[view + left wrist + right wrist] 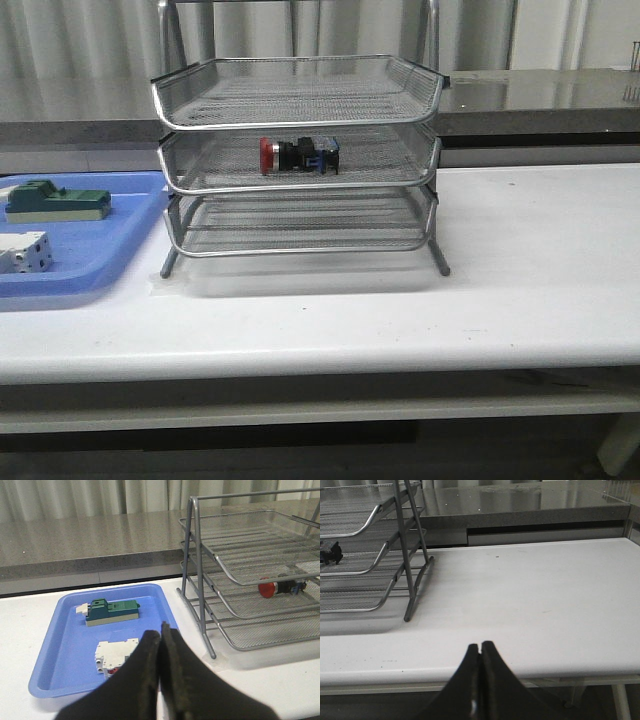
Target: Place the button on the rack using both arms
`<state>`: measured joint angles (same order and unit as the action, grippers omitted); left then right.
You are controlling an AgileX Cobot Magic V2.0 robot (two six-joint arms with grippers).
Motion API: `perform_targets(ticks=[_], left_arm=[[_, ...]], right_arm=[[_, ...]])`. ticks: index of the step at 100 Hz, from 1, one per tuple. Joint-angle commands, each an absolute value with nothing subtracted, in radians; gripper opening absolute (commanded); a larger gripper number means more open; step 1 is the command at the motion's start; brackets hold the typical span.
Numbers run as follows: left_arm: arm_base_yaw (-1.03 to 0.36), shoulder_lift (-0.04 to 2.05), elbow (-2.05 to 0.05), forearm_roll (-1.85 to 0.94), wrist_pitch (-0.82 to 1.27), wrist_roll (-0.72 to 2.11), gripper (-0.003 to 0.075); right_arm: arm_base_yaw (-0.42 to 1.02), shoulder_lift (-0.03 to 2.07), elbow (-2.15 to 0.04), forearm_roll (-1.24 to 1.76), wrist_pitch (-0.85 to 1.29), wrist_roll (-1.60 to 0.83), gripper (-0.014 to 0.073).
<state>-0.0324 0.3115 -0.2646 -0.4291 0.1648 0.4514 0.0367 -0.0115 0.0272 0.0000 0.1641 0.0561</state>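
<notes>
The button [297,156], red-capped with a black and blue body, lies on its side in the middle tier of the silver wire rack [300,115]. The left wrist view also catches the button [279,587] in that tier of the rack [240,575]. My left gripper [161,634] is shut and empty, held back over the near edge of the blue tray. My right gripper [480,648] is shut and empty above the table's front edge, well to the right of the rack [375,555]. Only the button's black end [330,553] shows in the right wrist view. Neither arm appears in the front view.
A flat blue tray [110,255] sits left of the rack, holding a green block [55,200] and a white block [25,252]. In the left wrist view the tray [60,655] holds the green block [112,611] and white block [116,655]. A grey counter [540,100] runs behind the white table [520,280].
</notes>
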Motion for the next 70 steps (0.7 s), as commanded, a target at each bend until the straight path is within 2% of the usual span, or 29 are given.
perform_targets(ticks=[1, 28, 50, 70], left_arm=[[-0.029, 0.319, -0.291, -0.442, 0.087, 0.442, -0.002], [-0.029, 0.31, -0.267, -0.34, 0.085, 0.428, -0.002], [-0.029, 0.242, -0.159, 0.007, 0.0, 0.017, -0.002], [-0.029, 0.146, -0.073, 0.027, -0.043, 0.0, -0.002]], right_arm=[[0.032, -0.028, 0.011, -0.014, 0.08, 0.042, -0.0069], [0.032, -0.028, 0.011, -0.014, 0.08, 0.042, -0.0069], [0.032, -0.028, 0.011, -0.014, 0.08, 0.042, -0.0069], [0.032, -0.028, 0.011, -0.014, 0.08, 0.042, -0.0069]])
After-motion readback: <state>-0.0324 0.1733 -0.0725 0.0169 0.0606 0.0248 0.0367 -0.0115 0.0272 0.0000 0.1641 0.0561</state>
